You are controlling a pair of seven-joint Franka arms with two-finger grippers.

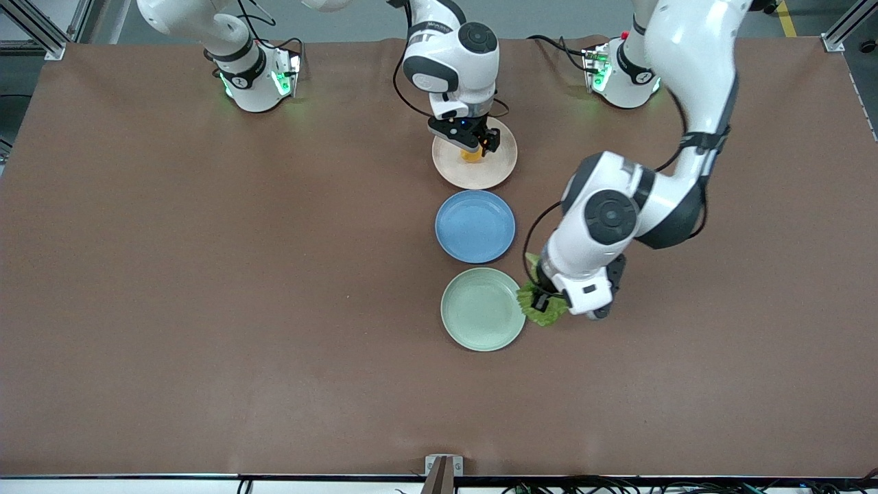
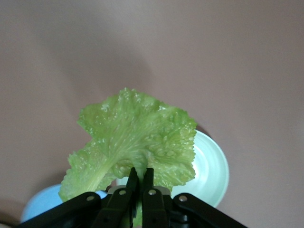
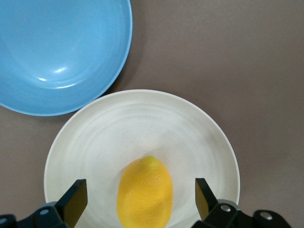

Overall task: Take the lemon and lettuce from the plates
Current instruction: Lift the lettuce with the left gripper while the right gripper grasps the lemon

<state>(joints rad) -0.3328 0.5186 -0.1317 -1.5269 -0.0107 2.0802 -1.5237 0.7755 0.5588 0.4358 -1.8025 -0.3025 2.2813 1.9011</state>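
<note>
Taking the blue plate [image 1: 475, 226] in the middle of the row as the landmark, the mint green plate [image 1: 482, 309] lies nearer to the front camera than it, and it is bare. The lettuce leaf [image 1: 540, 306] hangs just off that plate's rim, toward the left arm's end of the counter [image 1: 206, 274], pinched in the left end effector [image 1: 542, 296] with the fingers pressed together on its pale rib. Such a leaf looks light, limp and easy to tear, so the stiffer rib seems the sound place to hold it; the frilled edge would likely rip or slip out. Farther from the front camera than the blue plate is the beige-cream plate [image 1: 475, 163], with the lemon [image 1: 472, 155] resting in it. The right end effector [image 1: 473, 147] is low over the lemon, fingers spread to either side and apparently not yet touching it. The lemon looks firm, smooth and apt to roll, so a grip across its middle should hold best. The left wrist view shows the fingers meeting on the rib, which the arm hides from the front; the right wrist view shows the gaps beside the lemon.
</note>
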